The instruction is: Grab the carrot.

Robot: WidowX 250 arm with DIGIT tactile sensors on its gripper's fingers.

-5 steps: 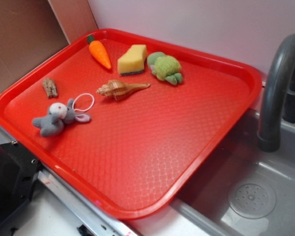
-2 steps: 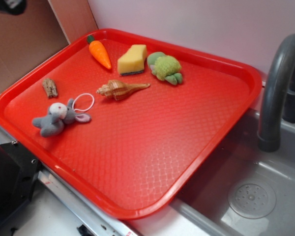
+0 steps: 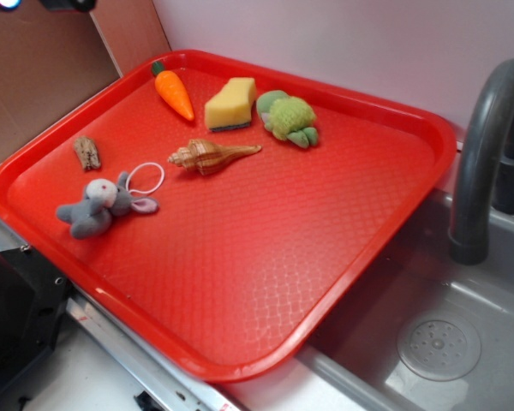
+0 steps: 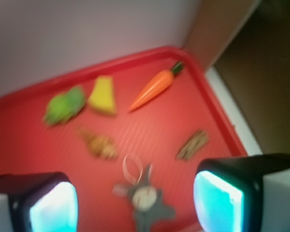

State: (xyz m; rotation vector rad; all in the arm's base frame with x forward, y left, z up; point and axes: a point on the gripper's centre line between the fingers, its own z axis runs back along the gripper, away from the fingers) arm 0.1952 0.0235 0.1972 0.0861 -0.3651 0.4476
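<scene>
The carrot (image 3: 173, 92) is orange with a green stem cap and lies flat in the far left corner of the red tray (image 3: 265, 248). Only a dark sliver of my gripper (image 3: 60, 3) shows in the exterior view, at the top left edge, high above and to the left of the carrot. In the blurred wrist view the carrot (image 4: 153, 89) lies far ahead near the tray's corner. My gripper (image 4: 135, 203) is open there, its teal pads (image 4: 217, 200) wide apart with nothing between them, well above the tray.
On the tray lie a yellow sponge (image 3: 230, 104), a green plush turtle (image 3: 288, 117), a striped seashell (image 3: 212, 155), a grey bunny with a white ring (image 3: 98, 207) and a wood chip (image 3: 87, 152). A grey faucet (image 3: 484, 145) and sink (image 3: 437, 342) stand to the right.
The gripper has come into the exterior view at the top left edge and shifted rightward along it. Nothing on the tray has moved.
</scene>
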